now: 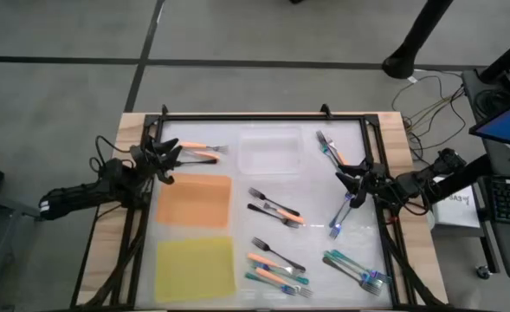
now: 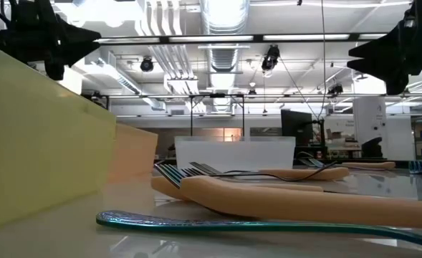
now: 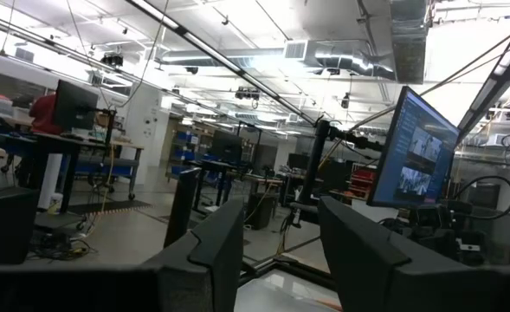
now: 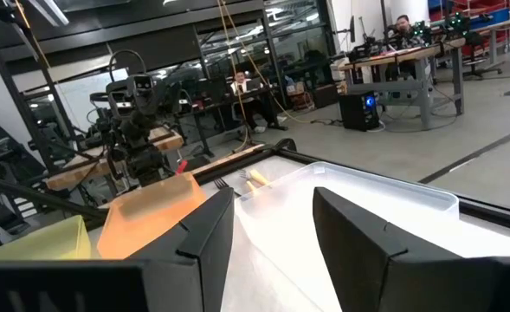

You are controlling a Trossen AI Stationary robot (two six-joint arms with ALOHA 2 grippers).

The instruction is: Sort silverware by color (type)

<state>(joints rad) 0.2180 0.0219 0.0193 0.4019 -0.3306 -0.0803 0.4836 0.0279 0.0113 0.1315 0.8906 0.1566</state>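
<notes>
Forks lie scattered over the white surface [image 1: 319,251] in your overhead view: two orange-handled forks [image 1: 201,152] at the far left corner, just beyond the orange bin [image 1: 194,202]; a teal-handled fork [image 1: 327,145] at the far right; two dark forks [image 1: 272,208] near the middle; a mixed orange and teal cluster [image 1: 276,267] toward the near edge; and a group of teal forks [image 1: 357,267] at the near right. Your left tool [image 1: 170,161] sits above the far left corner, right beside the two orange-handled forks, and its own camera shows the two fingers [image 3: 211,251] spread apart with nothing between them. Your right tool [image 1: 350,184] hangs over the right side of the surface, next to a teal fork [image 1: 341,212] lying below it; its fingers [image 4: 207,234] are likewise parted and empty. The clear plastic tray [image 1: 270,152] rests at the far middle, and the yellow bin [image 1: 196,269] lies at the near left.
</notes>
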